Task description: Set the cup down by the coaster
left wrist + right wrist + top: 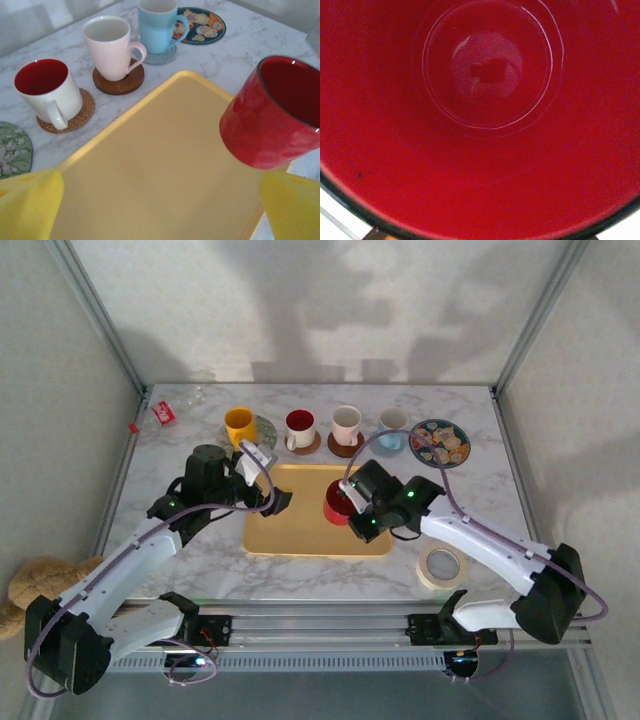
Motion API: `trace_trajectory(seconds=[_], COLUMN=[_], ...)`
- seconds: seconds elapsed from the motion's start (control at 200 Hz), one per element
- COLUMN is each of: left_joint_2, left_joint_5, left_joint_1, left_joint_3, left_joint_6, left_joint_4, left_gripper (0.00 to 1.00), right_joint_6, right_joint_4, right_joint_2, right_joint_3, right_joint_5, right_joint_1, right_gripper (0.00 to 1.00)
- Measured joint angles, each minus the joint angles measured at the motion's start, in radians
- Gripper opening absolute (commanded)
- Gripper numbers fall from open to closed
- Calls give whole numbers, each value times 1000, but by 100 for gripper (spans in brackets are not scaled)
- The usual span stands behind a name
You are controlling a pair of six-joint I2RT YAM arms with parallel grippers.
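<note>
seen from above, the red cup point(338, 505) sits at the 3 o'clock side of the yellow tray point(300, 530), inside its rim. the right gripper point(352, 502) is pressed up against the cup from 3 o'clock. its fingers are hidden there, but they clamp the cup. the right wrist camera looks straight down into the cup's glossy red inside point(485, 100).

the left gripper point(280, 502) hangs over the 9 o'clock side of the tray. in its wrist view the two yellow fingers point(30, 200) sit at the bottom corners, spread wide with nothing between them but bare tray point(150, 165). the red cup point(272, 117) shows there at 3 o'clock, leaning, and i cannot tell if its base touches the tray.

at 12 o'clock from the tray runs a row of cups, each on its own coaster: a yellow cup point(240, 426), a white cup point(300, 426), a pink cup point(346, 424) and a blue cup point(392, 426). just beside the blue cup, at 2 o'clock from the tray, lies a patterned coaster point(440, 443) with nothing on it, well apart from the red cup. a roll of tape point(442, 565) lies at 4 o'clock, off the tray.
</note>
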Motion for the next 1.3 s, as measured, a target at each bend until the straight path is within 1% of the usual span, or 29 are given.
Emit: trace_trajectory(seconds=[0.2,0.35,0.631,0.761,1.036,1.196,1.302], left_joint_2=[50,103,195,239,352,417,459], left_joint_5=[-6,-8,-6,-1,29,50,62], left_joint_1=[0,0,0,0,0,0,0], left_joint_3=[50,80,164,195,256,303,331], left_joint_6=[0,0,1,2,8,12,16], left_joint_4=[33,66,75,93,111,116,122], left_gripper=[100,100,100,100,100,100,100], right_joint_6=[-37,-60,-81,-81,-54,-30,-18], right_joint_4=[-81,-132,-185,-186,-153,-105,-69], right_joint_2=[-44,-45,-41,-29,0,59,114], right_joint_3=[92,146,242,254,254,264,272], right_joint_5=[6,21,35,60,60,48,40], right_joint_1=[-100,-178,-304,-381,-549,-621,-652], right_gripper=[0,0,0,0,0,0,0])
